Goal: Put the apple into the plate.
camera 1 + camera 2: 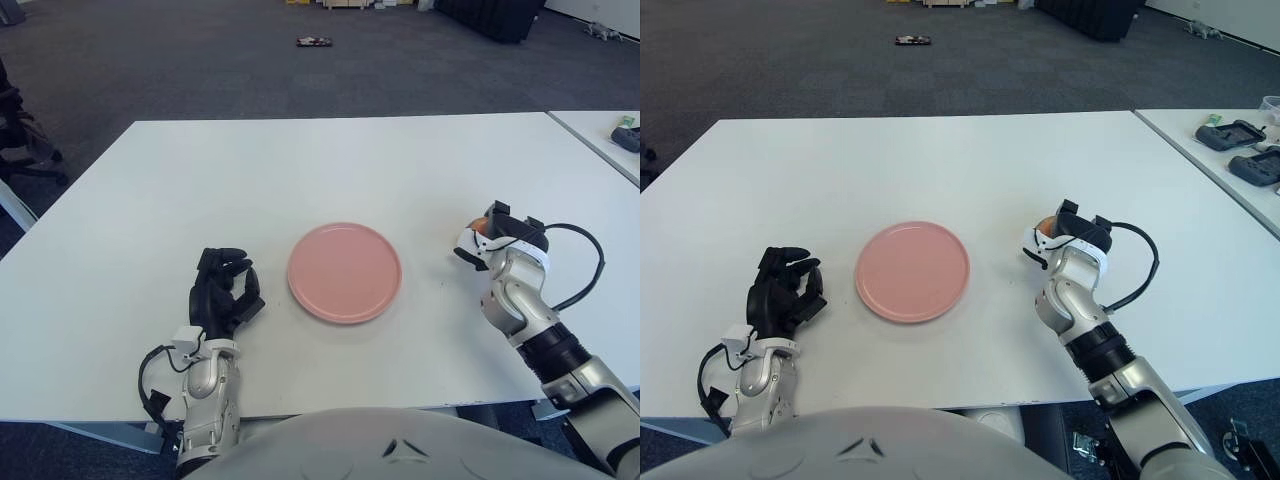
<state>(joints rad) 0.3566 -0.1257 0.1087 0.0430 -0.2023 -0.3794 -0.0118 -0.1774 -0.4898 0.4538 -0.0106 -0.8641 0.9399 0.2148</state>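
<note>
A round pink plate (345,272) sits on the white table (300,170), near its front middle, with nothing in it. The apple (482,226) shows only as a small orange-red patch inside my right hand (490,238), to the right of the plate. The right hand's fingers are curled around the apple, low over the table. My left hand (222,292) shows to the left of the plate, black fingers curled, holding nothing.
A second white table (1240,150) stands at the right with dark devices (1237,134) on it. A small dark object (313,42) lies on the carpet beyond the table.
</note>
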